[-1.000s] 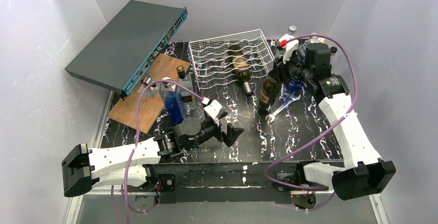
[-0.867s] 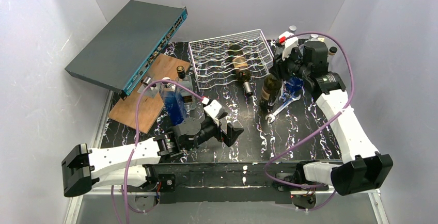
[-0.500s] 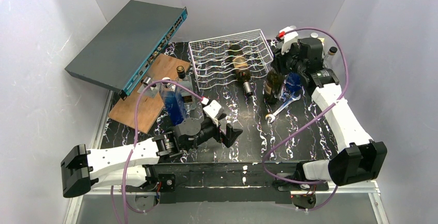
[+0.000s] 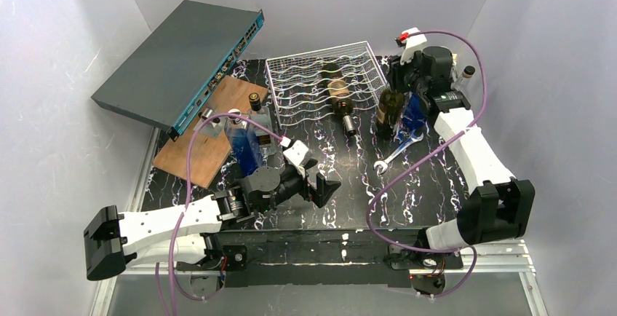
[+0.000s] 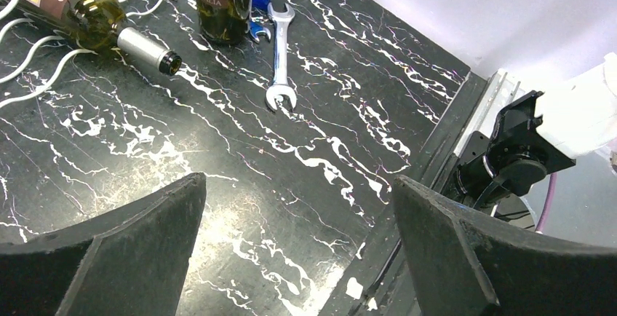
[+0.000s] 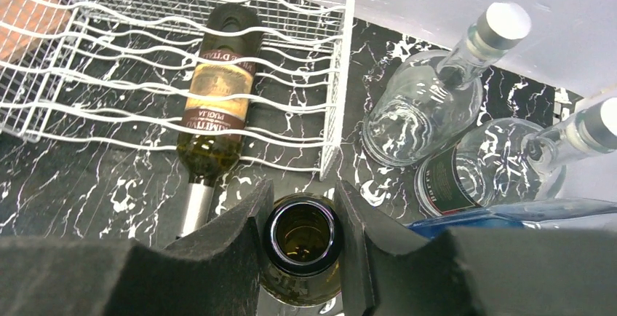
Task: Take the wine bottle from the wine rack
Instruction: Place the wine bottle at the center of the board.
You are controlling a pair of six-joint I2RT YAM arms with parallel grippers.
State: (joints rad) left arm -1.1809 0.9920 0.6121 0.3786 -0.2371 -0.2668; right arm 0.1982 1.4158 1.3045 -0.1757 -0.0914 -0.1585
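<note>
Right gripper (image 6: pixel 300 214) is clamping the open neck of the upright wine bottle (image 4: pixel 388 111), which is standing on the black marbled worktop (image 5: pixel 313 156) just beside the right side of the wine rack (image 4: pixel 291 96) (clear of the wire). A second wine bottle (image 4: pixel 337 89) is lying in the rack, its neck poking over the near edge. Left gripper (image 5: pixel 298 236) is hovering toward the worktop's near edge, jaws wide, holding nothing.

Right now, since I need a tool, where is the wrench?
In the top view the wrench lies flat on the table, right of centre, just in front of the upright wine bottle beside the wine rack.
</note>
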